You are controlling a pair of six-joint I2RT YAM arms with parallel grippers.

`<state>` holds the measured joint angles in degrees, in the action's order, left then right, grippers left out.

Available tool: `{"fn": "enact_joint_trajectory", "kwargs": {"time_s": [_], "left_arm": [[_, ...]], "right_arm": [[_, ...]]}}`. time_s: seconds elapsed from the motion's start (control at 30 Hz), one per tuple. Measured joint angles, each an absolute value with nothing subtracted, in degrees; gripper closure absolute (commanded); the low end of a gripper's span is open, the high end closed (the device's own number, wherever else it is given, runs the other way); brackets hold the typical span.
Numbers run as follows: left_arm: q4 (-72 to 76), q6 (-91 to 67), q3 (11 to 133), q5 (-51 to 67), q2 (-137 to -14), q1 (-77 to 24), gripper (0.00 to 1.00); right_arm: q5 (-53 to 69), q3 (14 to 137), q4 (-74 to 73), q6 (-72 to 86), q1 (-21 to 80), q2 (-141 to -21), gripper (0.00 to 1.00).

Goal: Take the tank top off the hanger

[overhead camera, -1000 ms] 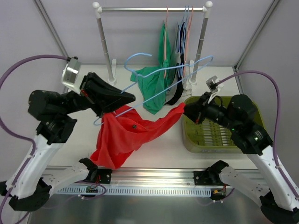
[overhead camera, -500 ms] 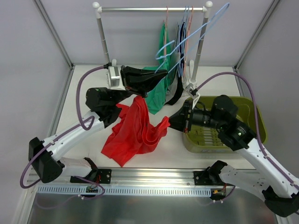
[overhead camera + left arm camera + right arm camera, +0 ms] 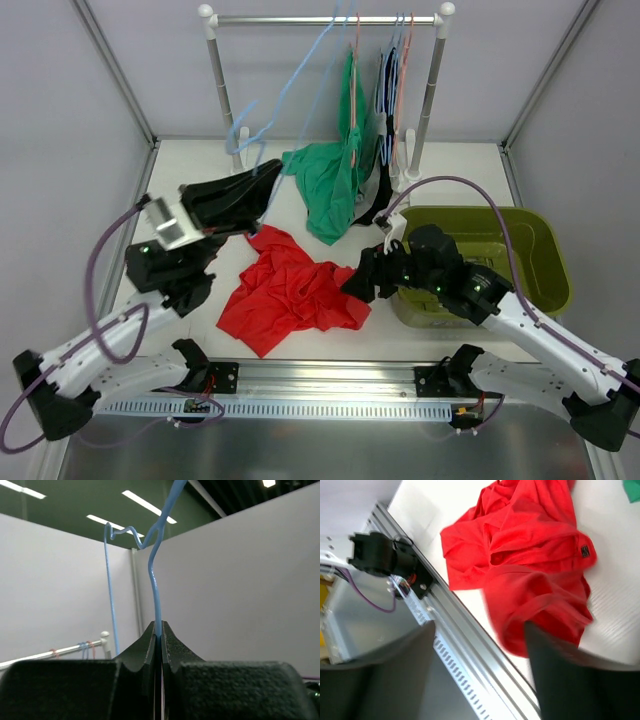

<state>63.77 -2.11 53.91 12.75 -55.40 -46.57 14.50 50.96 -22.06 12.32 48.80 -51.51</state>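
The red tank top [image 3: 293, 295] lies crumpled on the white table, off the hanger. My left gripper [image 3: 262, 183] is raised above its left side and shut on the bare light-blue wire hanger [image 3: 290, 95], which slants up toward the rack. In the left wrist view the hanger wire [image 3: 155, 580] rises out of the closed left gripper [image 3: 158, 630]. My right gripper [image 3: 353, 285] hovers low at the top's right edge, open and holding nothing. In the right wrist view the tank top [image 3: 530, 555] spreads beyond the wide-apart right gripper [image 3: 480, 645], with one fold close to the right finger.
A clothes rack [image 3: 325, 19] stands at the back with a green garment [image 3: 332, 190], a dark one and several more hangers. An olive bin [image 3: 530, 235] sits at the right, behind my right arm. The metal rail [image 3: 320, 385] runs along the near table edge.
The right gripper has opened and let go of the red top, which dropped onto the table. The left arm has swung back left with the hanger, now free of the cloth.
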Motion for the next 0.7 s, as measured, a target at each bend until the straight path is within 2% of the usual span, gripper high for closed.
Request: {"fn": "enact_joint_trajectory", "kwargs": {"time_s": [0.07,0.2,0.3,0.53,0.7], "left_arm": [[60.8,-2.5,49.9,9.1,-48.6,-46.6,1.0],[51.1,-5.7,44.8,-3.6,-36.5,-46.6,1.0],[37.8,-9.5,46.8,-13.1,-34.5,-46.6,1.0],[5.2,-22.3,57.6,-26.1,-42.2,-46.5,1.0],[-4.7,-26.4,68.6,-23.4,-54.8,-40.7,1.0]], "right_arm": [[14.3,50.1,-21.7,12.2,49.7,-51.6,0.01],[13.3,49.4,-21.6,12.0,50.5,-51.9,0.01],[11.2,49.4,-21.8,11.7,50.5,-51.7,0.01],[3.8,49.6,-25.2,10.9,50.5,-49.2,0.0],[0.7,49.7,-27.1,10.9,50.5,-47.4,0.0]]}}
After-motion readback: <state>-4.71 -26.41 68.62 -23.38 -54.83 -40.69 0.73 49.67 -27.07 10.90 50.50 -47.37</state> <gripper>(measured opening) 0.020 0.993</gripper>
